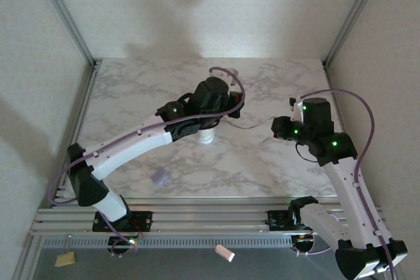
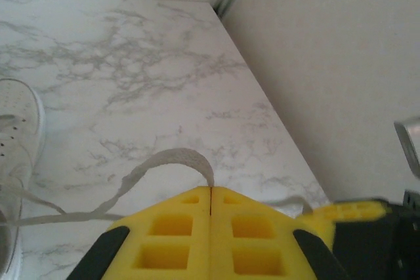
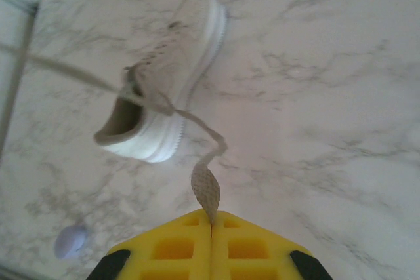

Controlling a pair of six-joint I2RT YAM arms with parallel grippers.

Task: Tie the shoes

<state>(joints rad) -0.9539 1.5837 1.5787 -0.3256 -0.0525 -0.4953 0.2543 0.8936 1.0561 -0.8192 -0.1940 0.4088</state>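
Observation:
The white sneaker [image 3: 164, 77] lies on its sole on the marble table [image 1: 262, 162], and its toe shows at the left edge of the left wrist view [image 2: 16, 129]. From above, my left arm covers most of the sneaker [image 1: 207, 136]. My left gripper [image 2: 210, 189] is shut on a lace [image 2: 164, 160] that arcs back toward the shoe. To the shoe's right, my right gripper [image 3: 211, 214] is shut on the other lace [image 3: 207, 188], which runs slack to the eyelets. In the top view the right gripper [image 1: 279, 127] sits right of the left gripper [image 1: 220, 106], with a thin lace [image 1: 252, 124] between them.
A small lavender blob [image 3: 71, 240] lies on the table near the front left [image 1: 159, 176]. White walls and metal frame posts [image 1: 65, 14] close the table on three sides. The right gripper's yellow finger [image 2: 354, 211] shows close by in the left wrist view.

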